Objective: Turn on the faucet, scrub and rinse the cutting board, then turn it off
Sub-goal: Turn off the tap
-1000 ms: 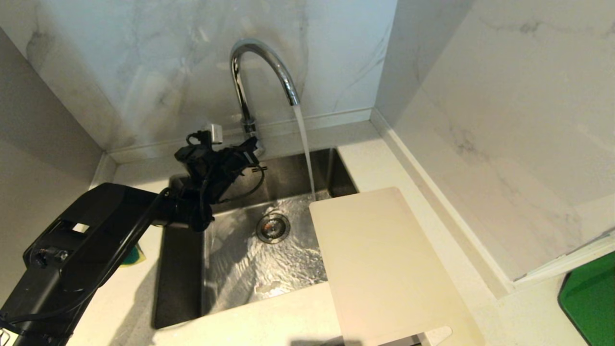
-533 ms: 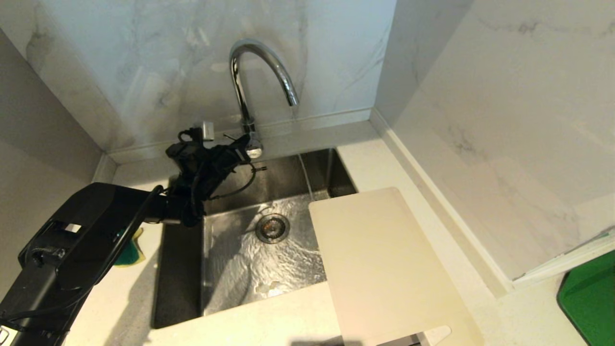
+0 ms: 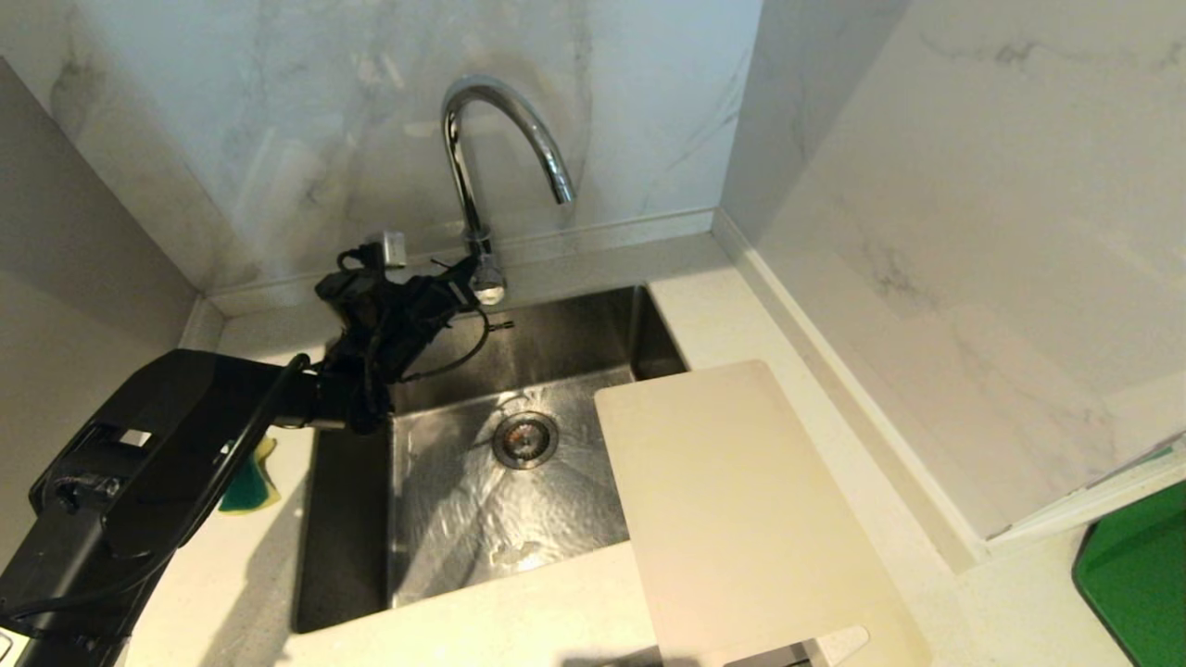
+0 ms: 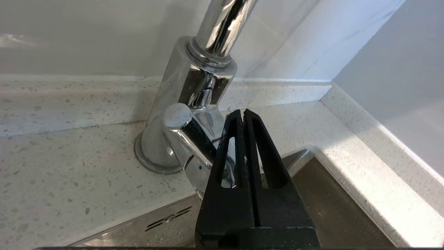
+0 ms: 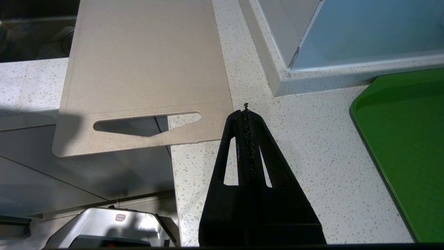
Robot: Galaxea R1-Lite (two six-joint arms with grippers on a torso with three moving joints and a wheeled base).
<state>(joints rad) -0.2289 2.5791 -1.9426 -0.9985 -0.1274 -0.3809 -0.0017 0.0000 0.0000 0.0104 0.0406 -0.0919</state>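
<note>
— Where is the left end effector (image 4: 242, 114)?

— At the back edge of the worktop (image 3: 574, 621), its fingers pressed together with nothing between them, tips against the lever (image 4: 187, 133) at the base of the faucet (image 3: 482, 139). No water leaves the spout.

— And the cutting board (image 3: 741, 509)?

— Lying flat along the sink's (image 3: 352, 519) right rim, one end over the basin, slot handle at the front edge.

— The right end effector (image 5: 245, 113)?

— Closed and empty, just beside the board's slot end, near the front edge. A green tray (image 3: 1135, 574) sits at the far right, a sponge (image 3: 248, 482) left of the sink.
</note>
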